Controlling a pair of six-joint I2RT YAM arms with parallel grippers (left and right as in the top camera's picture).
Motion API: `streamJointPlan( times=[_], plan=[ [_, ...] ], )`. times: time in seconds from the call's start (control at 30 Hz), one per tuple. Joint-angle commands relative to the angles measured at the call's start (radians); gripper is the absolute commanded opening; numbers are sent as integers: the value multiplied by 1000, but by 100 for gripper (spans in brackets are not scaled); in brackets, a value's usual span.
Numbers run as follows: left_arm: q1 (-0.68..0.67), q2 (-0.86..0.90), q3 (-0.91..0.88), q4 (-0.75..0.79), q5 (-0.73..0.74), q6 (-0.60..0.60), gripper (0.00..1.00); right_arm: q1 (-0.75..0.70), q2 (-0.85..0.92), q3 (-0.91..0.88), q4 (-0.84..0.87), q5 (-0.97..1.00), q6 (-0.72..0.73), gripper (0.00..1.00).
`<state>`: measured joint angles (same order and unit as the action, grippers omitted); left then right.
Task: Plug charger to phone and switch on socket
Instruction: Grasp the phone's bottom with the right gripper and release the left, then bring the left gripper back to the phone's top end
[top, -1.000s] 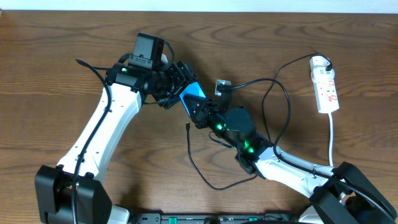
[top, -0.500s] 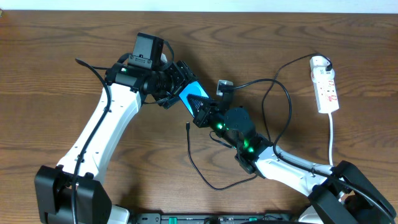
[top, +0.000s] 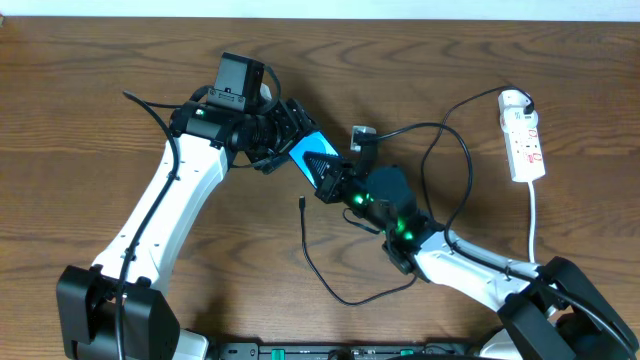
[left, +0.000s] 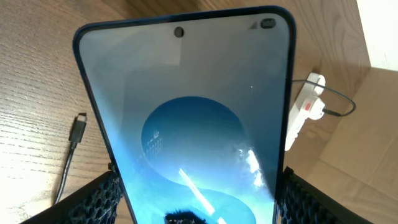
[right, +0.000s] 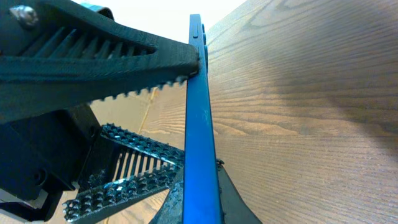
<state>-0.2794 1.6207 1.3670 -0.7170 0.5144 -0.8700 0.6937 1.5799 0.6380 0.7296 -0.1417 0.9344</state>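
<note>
Left pincer (top: 292, 135) clamps phone (left: 193, 124); right pincer (top: 335, 183) at its 5 o'clock end, closed. Unplugged charger (top: 302, 203) lies at 6 o'clock; plugging and socket (top: 524, 140) switching apparently outstanding

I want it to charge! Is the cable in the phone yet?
No. The cable tip lies loose on the table, apart from the phone.

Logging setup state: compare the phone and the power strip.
The phone is held tilted above the table in the left gripper; the power strip lies flat on it. The phone has a lit blue screen; the power strip is white with red marks. The black cable reaches the power strip; its connector tip lies apart from the phone. Both are slim, oblong.
</note>
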Motion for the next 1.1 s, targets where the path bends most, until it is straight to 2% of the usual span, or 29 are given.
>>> streamJointPlan(
  times=[0.0, 0.23, 0.43, 0.57, 0.67, 0.87, 0.97, 1.07],
  plan=[
    [48, -36, 4, -2, -6, 66, 69, -45, 0, 9, -10, -24, -8, 1],
    [128, -130, 4, -48, -6, 167, 69, -122, 0, 9, -12, -145, -7, 1],
    [225, -304, 4, -202, -25, 345, 69, -193, 0, 9, -11, -312, -7, 1],
    [256, -426, 1, -369, -140, 463, 69, -224, 0, 9, -11, -408, -2, 1],
    [257, -561, -28, -454, -289, 496, 69, -241, 0, 9, -11, -455, 38, 1],
    [258, -877, -172, -445, -407, 486, 69, -243, 0, 9, -11, -472, 128, 1],
    [258, -1015, -288, -435, -468, 324, 69, -243, 0, 9, -12, -479, 182, 1],
    [257, -1107, -415, -355, -476, 165, 69, -241, 0, 9, -13, -487, 245, 1]
  ],
)
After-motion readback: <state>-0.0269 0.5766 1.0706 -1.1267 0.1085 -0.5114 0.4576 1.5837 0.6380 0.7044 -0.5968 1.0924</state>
